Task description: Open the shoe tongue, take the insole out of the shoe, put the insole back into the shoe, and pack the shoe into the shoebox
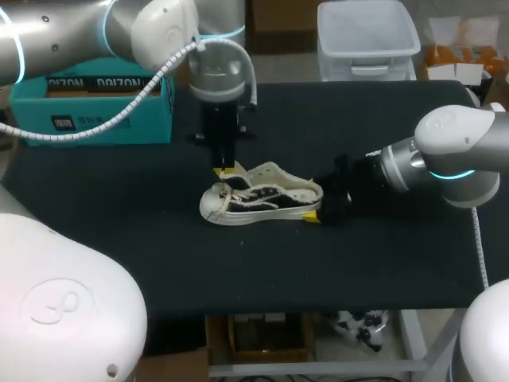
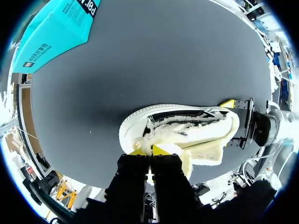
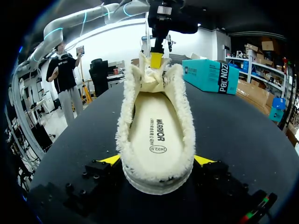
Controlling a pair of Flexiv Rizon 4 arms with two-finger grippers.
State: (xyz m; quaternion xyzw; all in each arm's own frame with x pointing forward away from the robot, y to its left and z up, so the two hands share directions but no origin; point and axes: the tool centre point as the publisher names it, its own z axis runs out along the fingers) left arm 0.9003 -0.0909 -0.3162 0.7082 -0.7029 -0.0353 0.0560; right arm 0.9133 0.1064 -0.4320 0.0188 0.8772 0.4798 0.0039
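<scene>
Left gripper (image 2: 149,150) pinches the tongue (image 3: 152,75), fingers nearly together. Right gripper (image 3: 158,161) clamps the shoe (image 1: 262,203) at its heel. The shoebox (image 1: 95,103) sits at ten o'clock from it.

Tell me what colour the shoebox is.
The shoebox is turquoise with a black band of white lettering; the head view shows it best.

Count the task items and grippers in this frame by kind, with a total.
shoe: 1
insole: 1
teal shoebox: 1
grippers: 2, left gripper and right gripper
Total: 5
</scene>
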